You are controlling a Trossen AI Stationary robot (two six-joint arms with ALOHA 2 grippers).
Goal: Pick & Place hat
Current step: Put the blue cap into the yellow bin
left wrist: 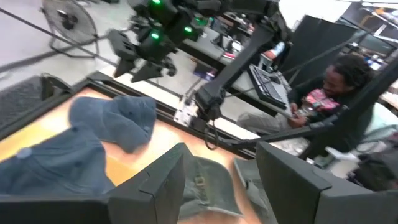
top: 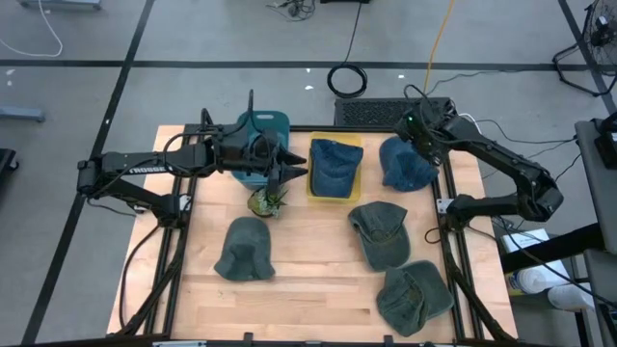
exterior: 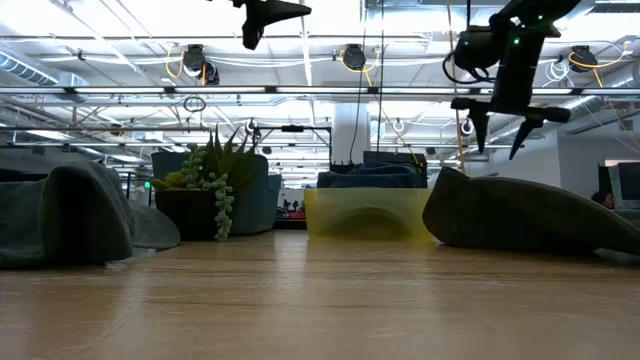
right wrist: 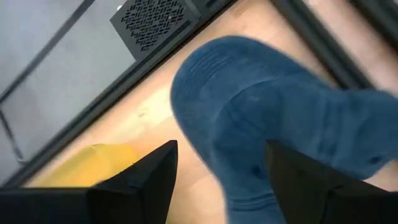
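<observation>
hat [right wrist: 273,112] just under right gripper [right wrist: 217,180] — apart

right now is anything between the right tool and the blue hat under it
Nothing visible. The right tool hangs open above the blue hat, with only air between them in the low and right wrist views. The yellow bin sits beside the hat, not over it.

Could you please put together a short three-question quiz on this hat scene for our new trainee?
1. True or false: the yellow bin already holds a blue hat.
2. How many green hats lie on the table? A) two B) three C) four
3. Which pincer hangs above the loose blue hat at the table's far right corner?

Key: 1. True. 2. B: one near the plant, two on the right. 3. The right pincer, jaws open; the left pincer waits over the plant.
</observation>
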